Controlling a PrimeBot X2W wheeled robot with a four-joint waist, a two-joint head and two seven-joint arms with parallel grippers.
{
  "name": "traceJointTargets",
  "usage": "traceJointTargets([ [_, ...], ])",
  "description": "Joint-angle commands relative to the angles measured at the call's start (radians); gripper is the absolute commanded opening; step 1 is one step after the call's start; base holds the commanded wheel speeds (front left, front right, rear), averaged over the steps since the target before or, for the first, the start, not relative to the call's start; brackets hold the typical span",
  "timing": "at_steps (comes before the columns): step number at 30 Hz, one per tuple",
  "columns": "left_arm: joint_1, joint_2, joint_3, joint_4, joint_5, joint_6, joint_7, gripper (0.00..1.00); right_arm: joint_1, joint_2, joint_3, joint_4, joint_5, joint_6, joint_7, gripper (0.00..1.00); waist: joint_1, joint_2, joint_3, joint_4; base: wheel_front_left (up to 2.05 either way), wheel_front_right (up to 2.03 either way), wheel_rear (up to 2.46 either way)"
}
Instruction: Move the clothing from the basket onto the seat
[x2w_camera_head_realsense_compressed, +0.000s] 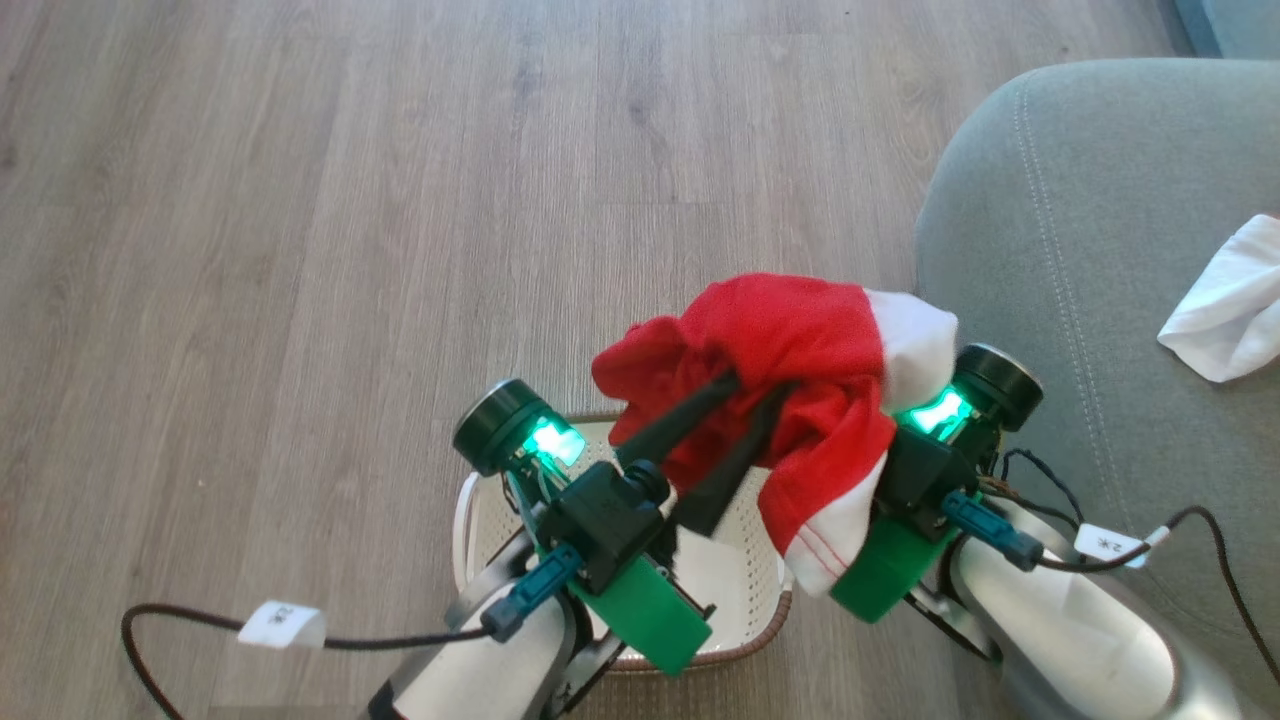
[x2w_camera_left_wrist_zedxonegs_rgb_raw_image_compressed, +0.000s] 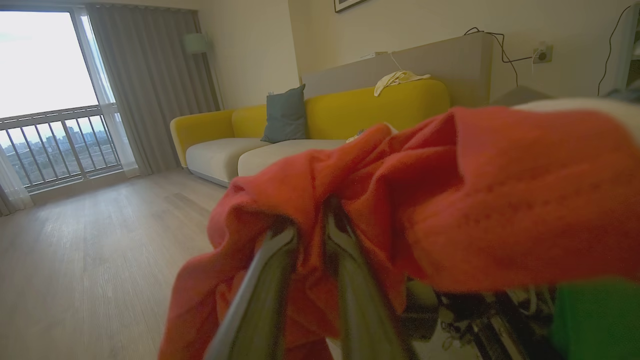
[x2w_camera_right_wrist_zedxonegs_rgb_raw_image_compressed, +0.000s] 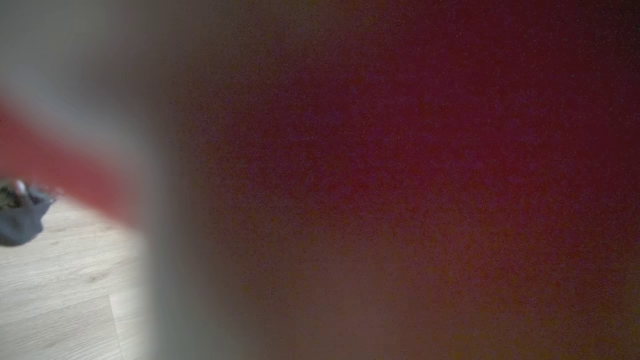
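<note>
Nearly closed, left hand (x2w_camera_head_realsense_compressed: 765, 386) pinches red clothing (x2w_camera_head_realsense_compressed: 800, 325).

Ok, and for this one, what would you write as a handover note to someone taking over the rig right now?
Left end effector: shut on the red garment, which is held above the basket.
Right end effector: shut, with its fingers buried under the same garment; it grips the cloth.
The white garment lies on the seat. The visible part of the basket holds no clothing.
Done: one garment is on the seat.
Left: carry the red one over to the seat and release it.
</note>
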Motion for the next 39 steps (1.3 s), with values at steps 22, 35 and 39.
traceJointTargets([
  [22, -0.013, -0.001, 0.073, 0.002, 0.005, 0.023, -0.005, 1.00, 0.023, -0.010, -0.190, -0.078, -0.076, 0.000, -0.002, 0.00, 0.0000, 0.0000, 0.022, -0.011, 0.00, 0.00, 0.00],
  [35, 0.031, -0.001, 0.098, 0.065, 0.031, 0.011, -0.005, 1.00, 0.071, -0.051, -0.362, -0.103, -0.114, 0.000, -0.002, 0.00, 0.0000, 0.0000, 0.016, -0.021, 0.00, 0.00, 0.00],
  [39, 0.045, -0.001, 0.102, 0.082, 0.033, 0.004, -0.005, 1.00, 0.107, -0.041, -0.422, -0.096, -0.114, 0.000, -0.002, 0.00, 0.0000, 0.0000, 0.015, -0.026, 0.00, 0.00, 0.00],
])
